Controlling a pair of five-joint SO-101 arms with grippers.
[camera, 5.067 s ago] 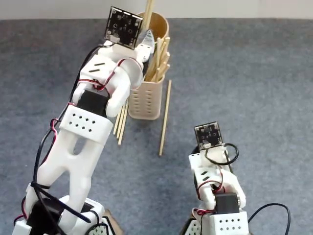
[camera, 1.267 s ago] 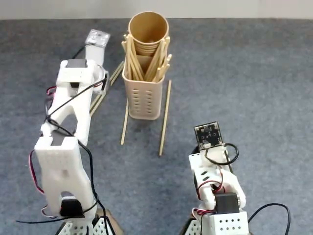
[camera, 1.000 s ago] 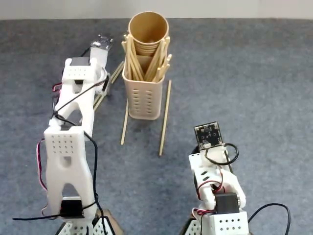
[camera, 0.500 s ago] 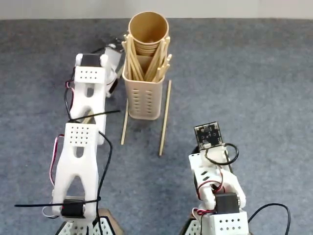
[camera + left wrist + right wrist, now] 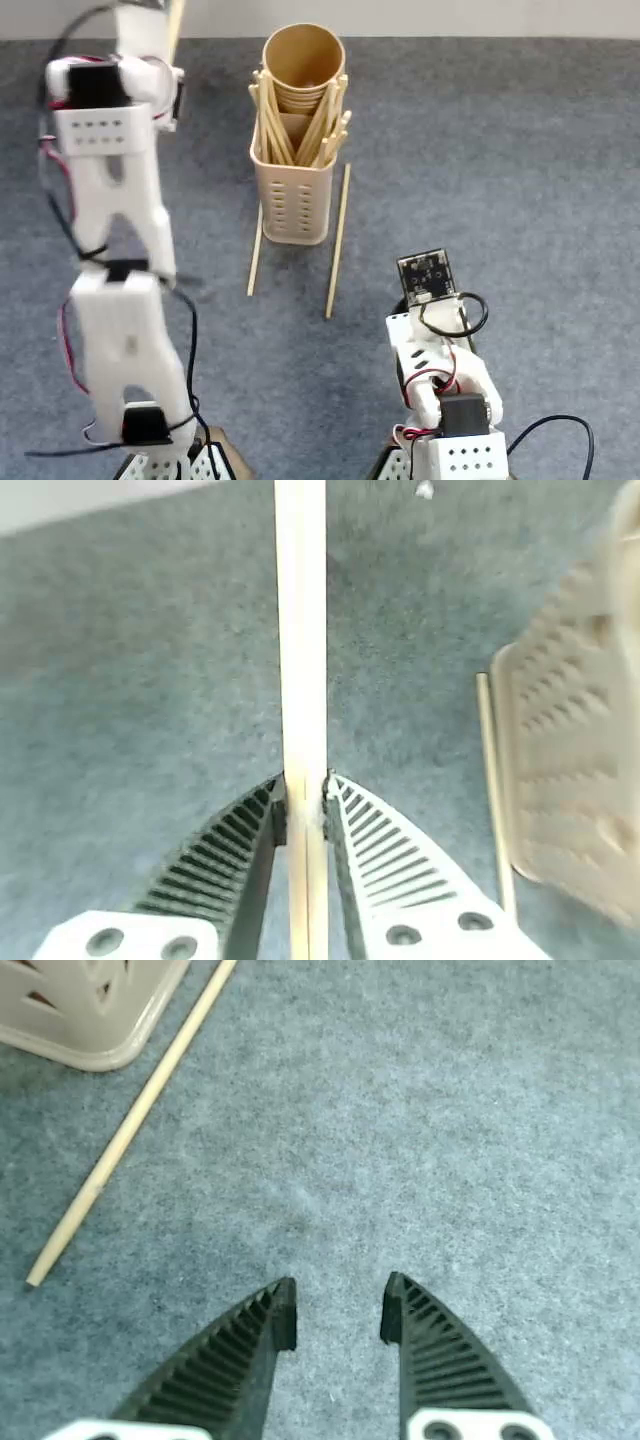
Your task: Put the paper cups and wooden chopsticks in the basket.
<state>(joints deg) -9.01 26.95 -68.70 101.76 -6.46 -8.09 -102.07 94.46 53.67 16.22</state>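
The beige perforated basket (image 5: 292,205) stands at the back middle with stacked paper cups (image 5: 303,55) and several wooden chopsticks (image 5: 320,125) in it. My left gripper (image 5: 305,785) is shut on a chopstick pair (image 5: 301,630), held up at the far left of the basket (image 5: 570,780); its tip (image 5: 176,18) pokes out at the top edge. One loose chopstick (image 5: 255,262) lies left of the basket, another (image 5: 337,240) lies to its right. My right gripper (image 5: 337,1310) stands open over bare carpet, nearer than that right chopstick (image 5: 130,1125).
Grey carpet (image 5: 520,180) covers the whole table, with wide free room to the right of the basket. The left arm's white links (image 5: 115,200) rise along the left side. The right arm's base (image 5: 445,420) sits at the near right.
The left arm has swung up and away from the basket's left side toward the far left, lifting the chopsticks that lay there. The right arm has not moved.
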